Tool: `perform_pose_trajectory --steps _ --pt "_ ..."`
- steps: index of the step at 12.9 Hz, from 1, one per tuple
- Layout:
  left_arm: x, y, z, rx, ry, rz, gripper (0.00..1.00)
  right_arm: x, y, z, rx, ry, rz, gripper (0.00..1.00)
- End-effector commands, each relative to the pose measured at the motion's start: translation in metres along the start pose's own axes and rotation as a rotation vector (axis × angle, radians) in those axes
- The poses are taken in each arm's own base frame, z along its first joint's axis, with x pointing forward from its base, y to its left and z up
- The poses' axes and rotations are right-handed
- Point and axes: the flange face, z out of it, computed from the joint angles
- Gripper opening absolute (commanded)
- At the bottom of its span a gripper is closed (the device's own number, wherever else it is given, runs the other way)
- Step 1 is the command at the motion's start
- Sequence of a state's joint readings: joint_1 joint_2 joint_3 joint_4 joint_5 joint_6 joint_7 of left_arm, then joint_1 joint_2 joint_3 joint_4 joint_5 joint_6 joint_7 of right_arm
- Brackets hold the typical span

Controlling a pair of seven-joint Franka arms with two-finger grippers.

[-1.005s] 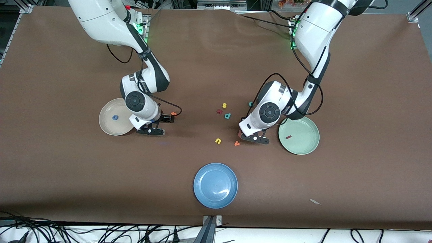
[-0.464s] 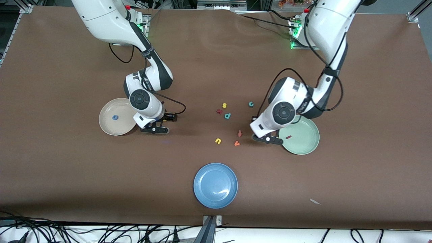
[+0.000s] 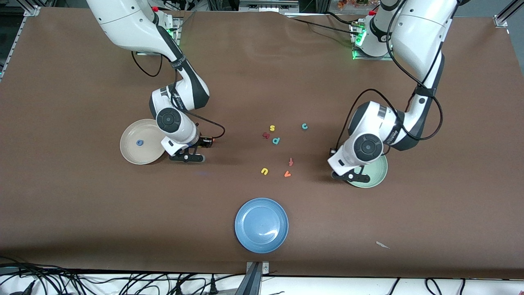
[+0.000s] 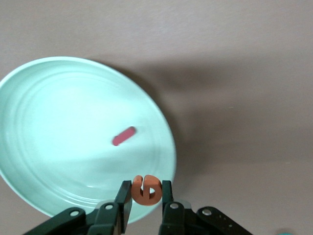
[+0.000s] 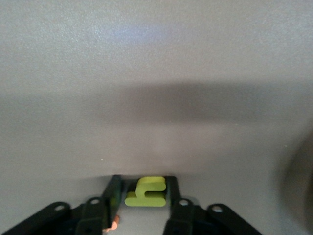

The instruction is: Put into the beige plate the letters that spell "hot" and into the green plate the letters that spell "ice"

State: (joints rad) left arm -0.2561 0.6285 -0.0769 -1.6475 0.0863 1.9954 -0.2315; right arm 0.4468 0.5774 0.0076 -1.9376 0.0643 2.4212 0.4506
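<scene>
My left gripper (image 3: 352,177) hangs over the rim of the green plate (image 3: 378,172), shut on the orange e (image 4: 145,190). In the left wrist view the dark red i (image 4: 123,136) lies inside the green plate (image 4: 58,122). The teal c (image 3: 304,126) lies on the table among the loose letters. My right gripper (image 3: 187,157) is down at the table beside the beige plate (image 3: 133,151), which holds the blue o (image 3: 140,142). In the right wrist view that right gripper (image 5: 145,188) is closing on the yellow h (image 5: 146,192). A small orange piece (image 5: 113,224) shows by one finger.
Loose letters lie mid-table: a yellow s (image 3: 272,128), a dark red letter (image 3: 266,135), a teal d (image 3: 276,141), a red-orange f (image 3: 291,161), an orange v (image 3: 287,174) and a yellow u (image 3: 265,171). A blue plate (image 3: 261,225) sits nearer the front camera.
My left arm has carried the orange e from the loose letters over to the green plate's rim. My right gripper's fingers have closed in on the yellow h.
</scene>
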Motion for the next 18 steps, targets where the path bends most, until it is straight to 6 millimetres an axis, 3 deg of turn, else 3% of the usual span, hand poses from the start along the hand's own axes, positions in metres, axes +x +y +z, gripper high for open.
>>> perform_pose_trajectory --steps 1,2,3,4,6,10,13,14,16,18 --pt "0.003 -0.044 0.008 0.008 -0.019 0.105 0.03 -0.003 0.002 0.008 -0.012 -0.006 -0.014 0.36" --pt "0.004 -0.048 0.015 0.005 -0.030 0.117 0.17 -0.003 0.002 0.008 -0.011 -0.006 -0.013 0.35" --pt "0.005 -0.046 0.020 0.006 -0.034 0.122 0.76 -0.003 0.002 0.007 -0.011 -0.005 -0.013 0.32" --pt "0.005 -0.045 0.020 0.005 -0.033 0.127 1.00 -0.002 0.003 0.008 -0.012 -0.006 -0.008 0.31" --pt "0.003 -0.036 0.016 -0.008 -0.030 0.152 1.00 -0.001 0.002 0.003 -0.010 -0.005 -0.006 0.30" --pt "-0.014 0.014 -0.001 -0.055 -0.034 0.121 1.00 0.000 0.005 -0.004 -0.020 -0.025 0.004 0.28" --pt "-0.037 0.070 -0.005 -0.081 -0.050 0.015 1.00 0.000 0.005 -0.005 -0.015 -0.026 0.016 0.28" --pt "-0.045 0.092 -0.006 -0.088 -0.053 -0.019 1.00 0.001 0.009 -0.011 -0.015 -0.041 0.102 0.29" --pt "-0.063 0.130 -0.001 -0.094 -0.061 -0.075 0.97 0.001 0.007 -0.016 -0.034 -0.057 0.224 0.30" --pt "-0.081 0.150 0.025 -0.098 -0.028 -0.076 0.89 0.003 0.016 -0.024 -0.044 -0.063 0.303 0.30"
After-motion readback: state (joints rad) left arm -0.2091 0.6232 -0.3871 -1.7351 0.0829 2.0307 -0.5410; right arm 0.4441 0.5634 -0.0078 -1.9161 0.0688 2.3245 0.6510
